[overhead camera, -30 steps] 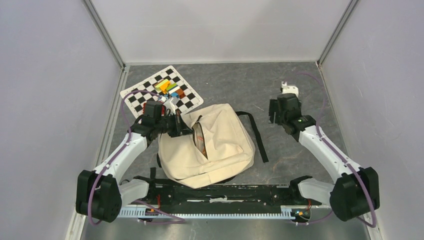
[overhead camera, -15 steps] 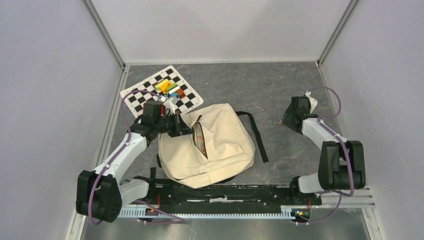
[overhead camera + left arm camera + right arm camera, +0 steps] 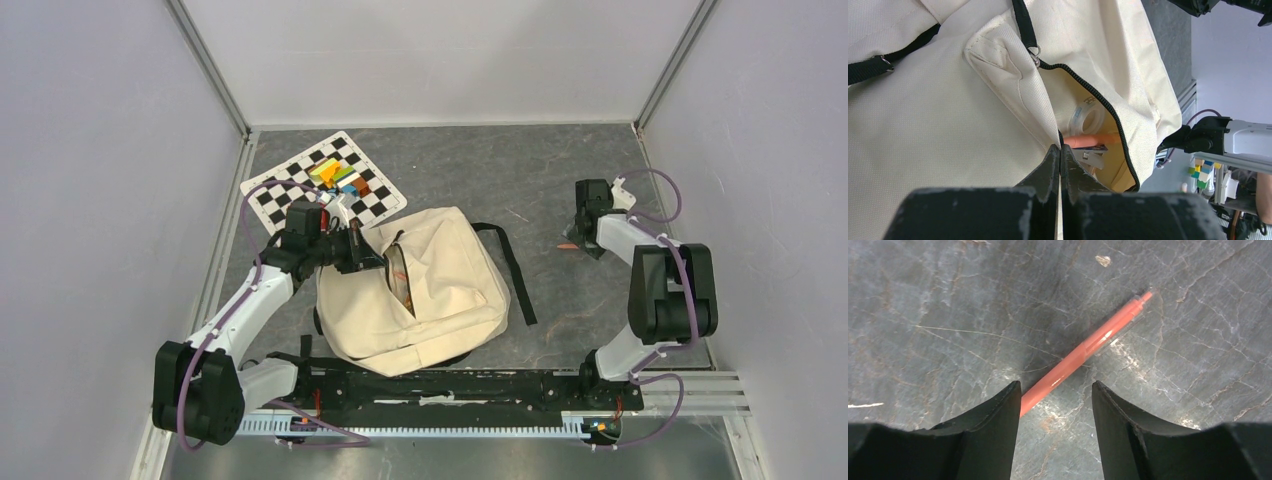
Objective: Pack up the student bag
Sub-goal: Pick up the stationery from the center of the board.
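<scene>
Left gripper point(image 3: 1060, 152) pinches the zippered lip of the cream canvas student bag point(image 3: 440, 290); right gripper point(image 3: 1056, 388), jaws apart, straddles a slim orange pen point(image 3: 1088, 347).

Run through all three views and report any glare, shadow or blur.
Top external: even light, sharp, faint shadow under the student bag. Left wrist: the left gripper looks dark and soft up close; the bag's canvas is bright, nearly washed out. Right wrist: white glare streak on the orange pen, dim shadow on the table ahead of the right gripper.
</scene>
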You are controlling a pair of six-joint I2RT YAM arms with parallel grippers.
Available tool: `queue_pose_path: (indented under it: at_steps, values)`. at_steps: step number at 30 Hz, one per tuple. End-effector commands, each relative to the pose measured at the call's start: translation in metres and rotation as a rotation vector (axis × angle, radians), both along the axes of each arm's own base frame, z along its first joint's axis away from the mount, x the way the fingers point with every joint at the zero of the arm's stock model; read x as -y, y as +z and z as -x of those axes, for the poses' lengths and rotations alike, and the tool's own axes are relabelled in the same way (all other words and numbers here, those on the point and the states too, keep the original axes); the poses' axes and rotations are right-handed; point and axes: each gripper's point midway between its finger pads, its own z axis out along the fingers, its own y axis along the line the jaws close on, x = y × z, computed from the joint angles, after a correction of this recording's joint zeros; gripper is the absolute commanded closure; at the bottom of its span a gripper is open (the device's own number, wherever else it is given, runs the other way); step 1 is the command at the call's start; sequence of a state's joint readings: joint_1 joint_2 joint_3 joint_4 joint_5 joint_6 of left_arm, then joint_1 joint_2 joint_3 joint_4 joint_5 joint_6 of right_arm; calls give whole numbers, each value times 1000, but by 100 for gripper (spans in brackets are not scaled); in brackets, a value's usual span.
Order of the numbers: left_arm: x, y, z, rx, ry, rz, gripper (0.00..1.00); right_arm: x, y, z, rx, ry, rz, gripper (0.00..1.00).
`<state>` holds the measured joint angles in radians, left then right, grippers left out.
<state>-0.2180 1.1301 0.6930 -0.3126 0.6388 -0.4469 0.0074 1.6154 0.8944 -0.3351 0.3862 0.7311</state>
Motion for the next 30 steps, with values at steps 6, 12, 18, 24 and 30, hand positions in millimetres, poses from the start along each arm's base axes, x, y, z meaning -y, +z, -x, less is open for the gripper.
queue_pose_path:
  at_steps: [6, 12, 18, 24, 30]
  values:
    - [1, 24, -13, 96, 7, 50, 98, 10, -10, -1, -49, -42, 47, 47]
    - [-1, 25, -15, 95, 15, 51, 98, 4, -21, 1, -82, 6, 26, 67]
    - [-2, 23, -16, 89, 19, 56, 98, -5, -27, 11, -79, 81, -7, 96]
    - [-1, 25, -16, 95, 11, 68, 98, -20, -31, 23, -90, 238, -30, 100]
    - [0, 27, -15, 103, 6, 71, 98, -45, -16, 33, -43, 449, 15, 100]
